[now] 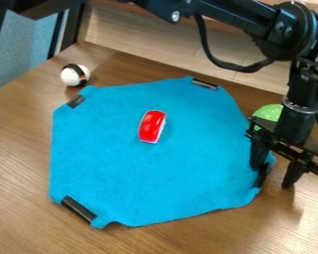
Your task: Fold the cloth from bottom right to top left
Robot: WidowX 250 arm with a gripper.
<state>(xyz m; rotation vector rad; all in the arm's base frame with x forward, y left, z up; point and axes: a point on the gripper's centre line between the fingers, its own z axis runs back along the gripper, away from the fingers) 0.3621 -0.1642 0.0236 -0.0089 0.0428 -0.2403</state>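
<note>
At the right, over the cloth's lower right corner, the black gripper [273,177] hangs down with its fingers apart. One finger stands over the cloth's edge, the other beyond it above the wood. The blue cloth [155,173] lies spread flat, with dark clip-like pieces at its corners; the one at the lower right is partly hidden by the gripper. A red toy with a white underside [151,126] rests on the cloth, above its middle.
A white, black and orange ball [75,75] sits on the wooden table [19,149] off the cloth's upper left corner. Behind the gripper is a light green round object [269,112]. The arm spans the top right, with a cable hanging below it.
</note>
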